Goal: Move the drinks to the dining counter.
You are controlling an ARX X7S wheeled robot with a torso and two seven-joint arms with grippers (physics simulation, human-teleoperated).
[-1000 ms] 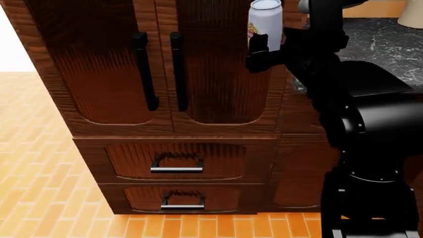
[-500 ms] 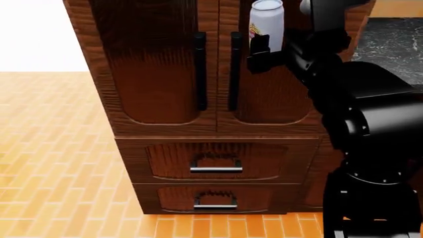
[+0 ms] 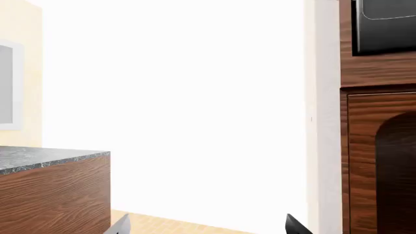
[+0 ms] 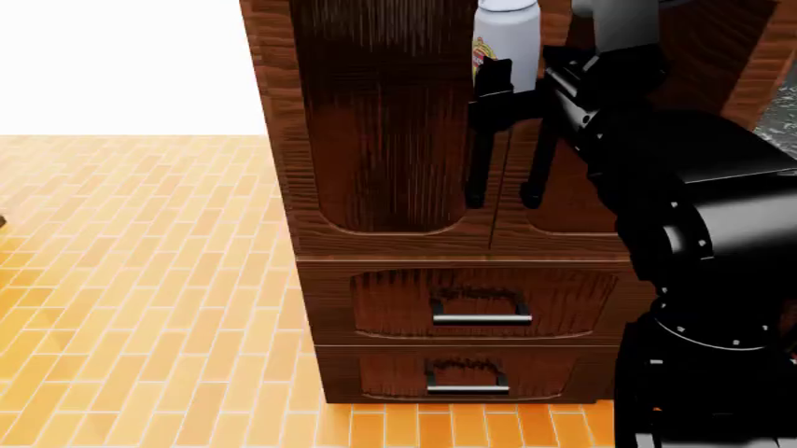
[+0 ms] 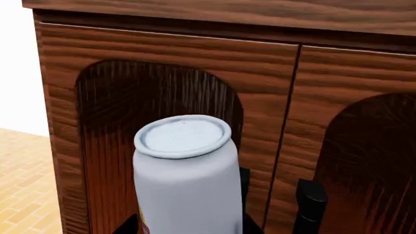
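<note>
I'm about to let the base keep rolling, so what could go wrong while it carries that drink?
The can sits high in the right end effector, gripped only near its base, so a jolt could tip it. The arm passes close to the cabinet and its door handles; a swing could knock them. The counter appears clearly only in the left wrist view, so approach is hard to judge.

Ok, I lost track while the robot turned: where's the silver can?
In the head view the silver can sits upright at top centre-right, in the right gripper, in front of the dark-wood cabinet doors.
</note>
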